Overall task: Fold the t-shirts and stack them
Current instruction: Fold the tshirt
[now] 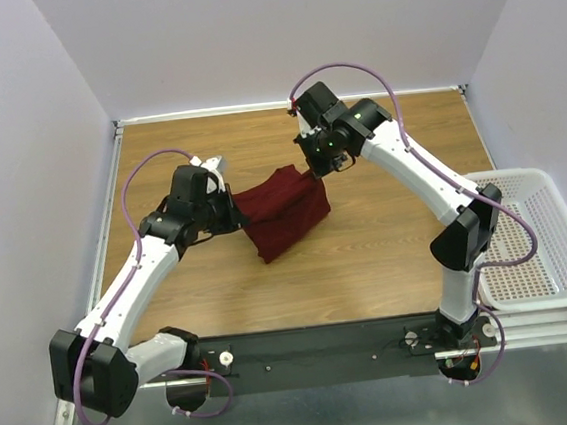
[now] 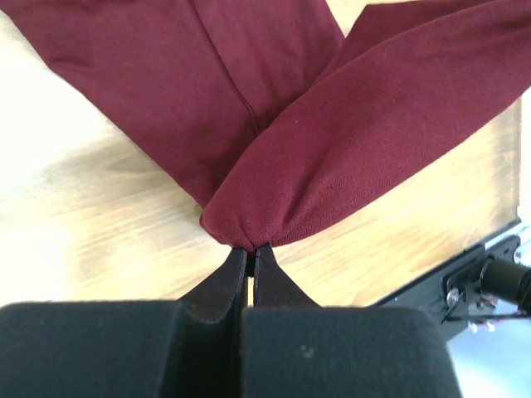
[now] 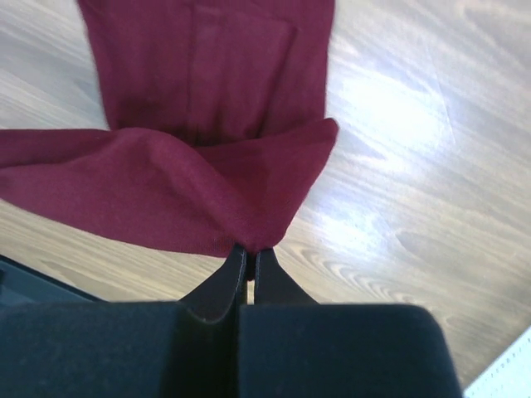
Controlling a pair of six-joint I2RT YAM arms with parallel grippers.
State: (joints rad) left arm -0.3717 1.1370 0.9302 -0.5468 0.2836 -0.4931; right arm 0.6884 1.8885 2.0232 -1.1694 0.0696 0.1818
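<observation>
From here I see the left gripper (image 2: 250, 249) and the right gripper (image 3: 250, 249) each clamped tight on 1 bunched edge of the maroon t-shirt (image 1: 286, 215), which hangs between them near the middle of the table (image 1: 388, 253), its lower part lying on the wood.

Left arm (image 1: 130, 288) reaches up and inward from its base, elbow low at the near left corner. Right arm (image 1: 430, 173) rises at the right, bends, and stretches back toward centre. Left hand (image 2: 251, 249) — jaws pressed together, a fold of the t-shirt (image 2: 332, 141) pinched at the tips. Right hand (image 3: 250, 249) — likewise closed, a cloth corner nipped between its tips. The hands face each other, apart.
</observation>
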